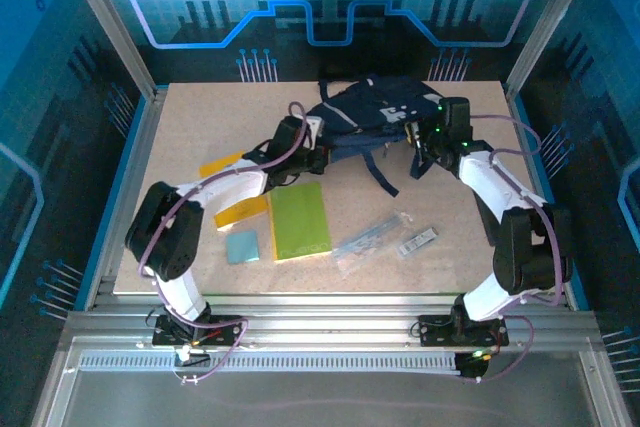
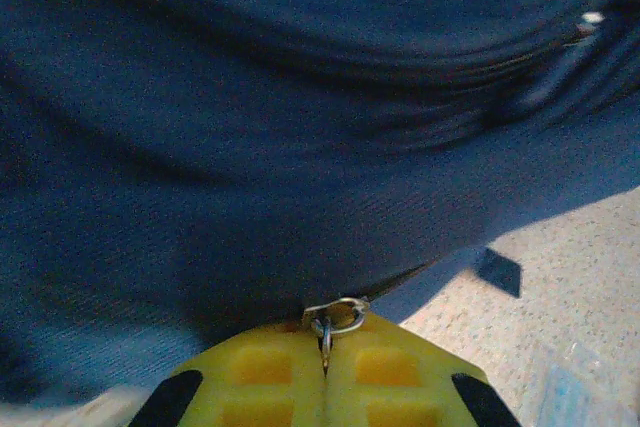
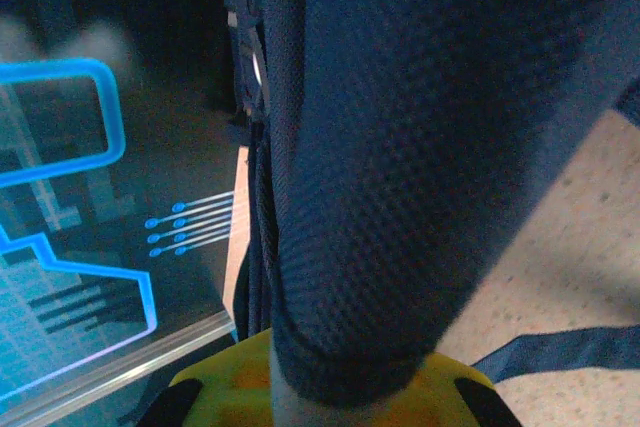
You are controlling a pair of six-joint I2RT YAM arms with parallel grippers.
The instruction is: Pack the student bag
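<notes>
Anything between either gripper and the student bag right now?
Nothing visible. The left gripper is shut on the zipper ring of the student bag, and the right gripper is shut on its padded strap.

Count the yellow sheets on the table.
1 yellow sheet: it lies under the left arm, showing on both sides of it, beside the green notebook. The arm may hide more.
</notes>
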